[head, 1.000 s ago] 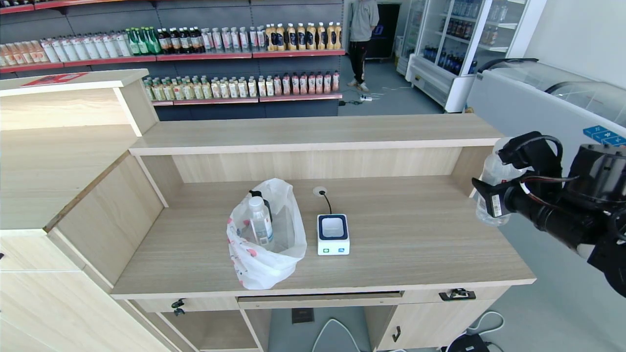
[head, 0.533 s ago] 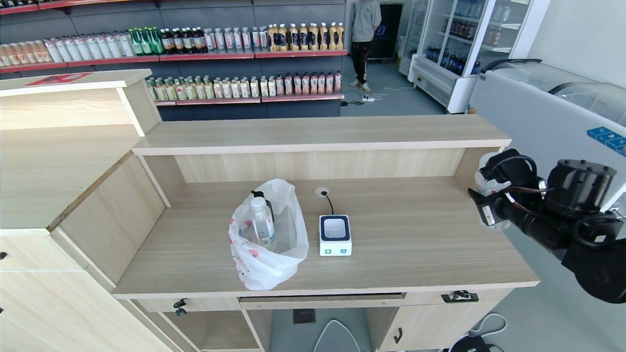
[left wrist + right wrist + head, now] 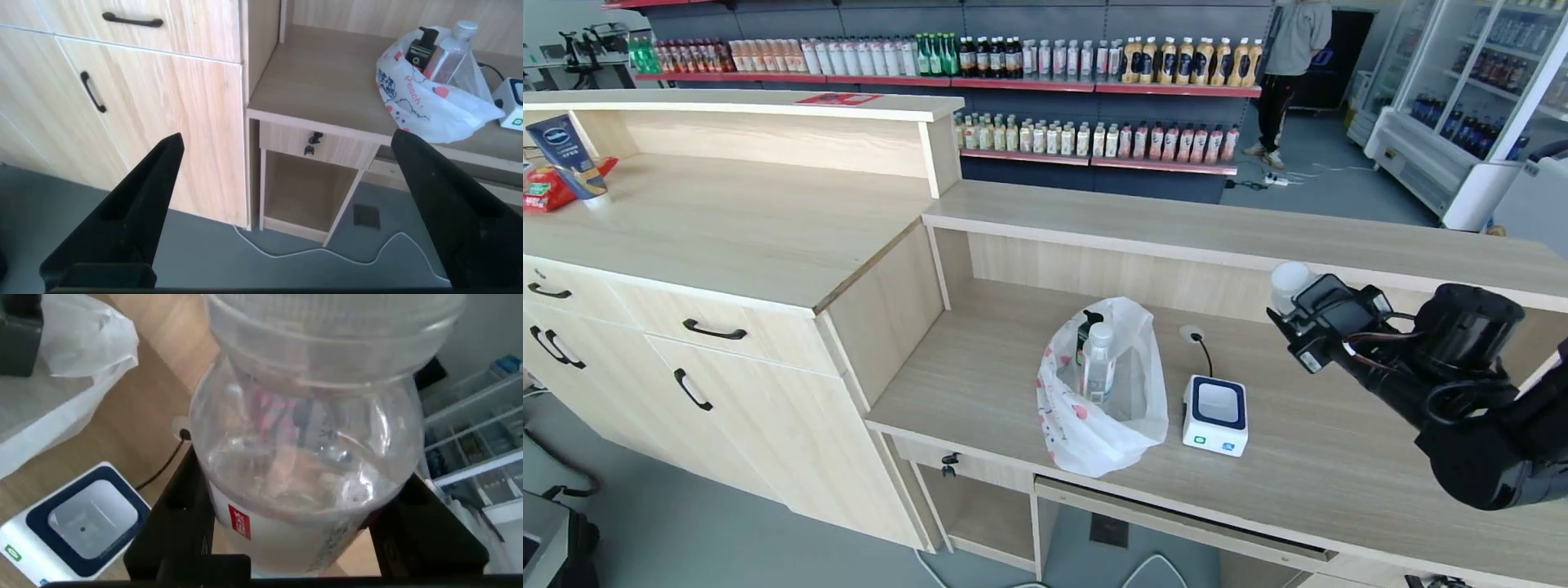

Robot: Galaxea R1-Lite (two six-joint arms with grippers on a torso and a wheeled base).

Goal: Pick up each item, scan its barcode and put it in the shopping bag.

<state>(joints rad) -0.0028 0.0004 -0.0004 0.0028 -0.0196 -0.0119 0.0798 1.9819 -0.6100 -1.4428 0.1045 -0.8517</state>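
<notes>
From the head view, the shopping bag (image 3: 1094, 433) beside the scanner (image 3: 1215, 412) already holds a water bottle (image 3: 1098, 371) and perhaps a dark item (image 3: 1086, 327), while the right gripper (image 3: 1298, 327) clamps a clear bottle (image 3: 1289, 282) above the counter (image 3: 1339, 457), unscanned I'd judge; the left wrist view has the left gripper (image 3: 286, 137) gaping, empty; the right wrist view has that bottle near the scanner.

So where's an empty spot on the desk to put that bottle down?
Bare wood lies between the bag and the side panel left of it, and right of the scanner. The middle is crowded: bag, scanner and its cable sit close.
</notes>
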